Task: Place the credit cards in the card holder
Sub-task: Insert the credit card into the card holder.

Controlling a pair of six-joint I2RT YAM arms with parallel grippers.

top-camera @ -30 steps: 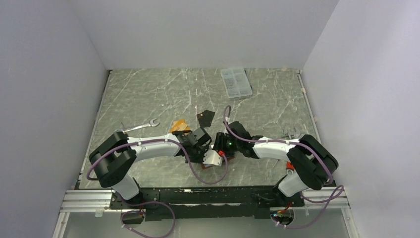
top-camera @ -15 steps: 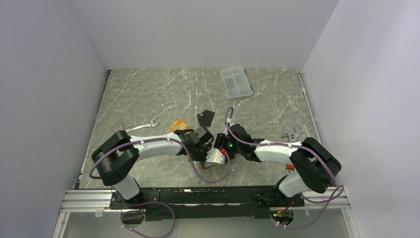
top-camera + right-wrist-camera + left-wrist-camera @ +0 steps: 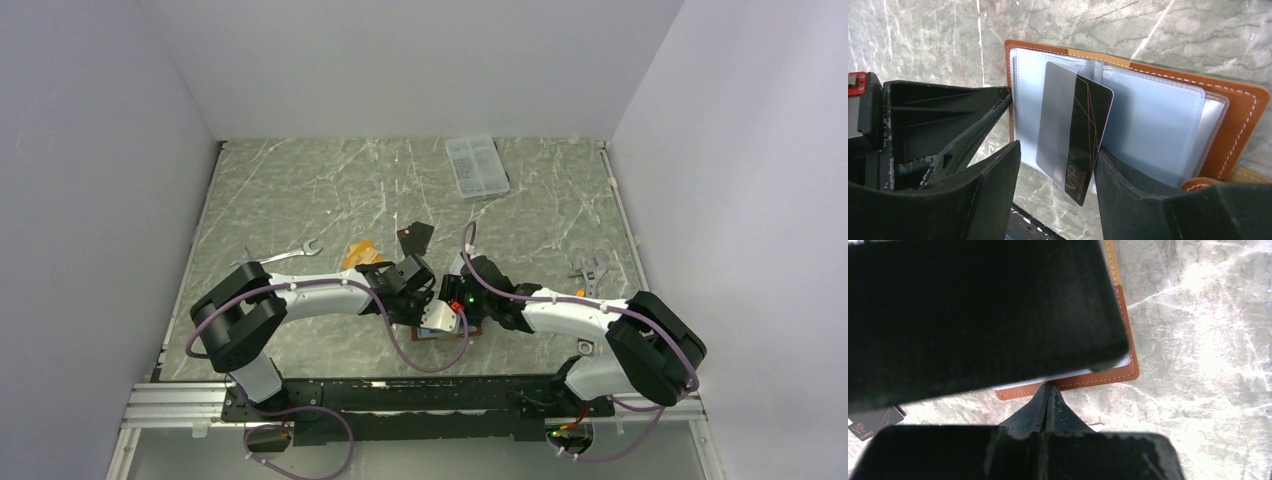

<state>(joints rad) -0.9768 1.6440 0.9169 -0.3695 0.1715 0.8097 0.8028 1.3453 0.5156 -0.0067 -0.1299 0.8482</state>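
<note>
From above, a grey-veined marble table carries a clear plastic compartment box near its far edge and a silver open-ended wrench to the left. An orange-tan flat card and a black flat card lie near each other at mid-table. The left arm and right arm bend inward and meet just in front of those cards, hiding most of a brown leather folding card holder that lies beneath them. In the left wrist view, the left gripper is clenched, its pointed tips pressed together against the holder's stitched edge; whether they pinch anything cannot be told. A large blurred black shape covers the upper part of this view. In the right wrist view, the holder lies open, showing pale blue-grey pockets. A black card printed "VIP" stands tilted, its left half inside a clear pocket. The right gripper is spread wide around the card's lower end, with a clear gap on one side.
</note>
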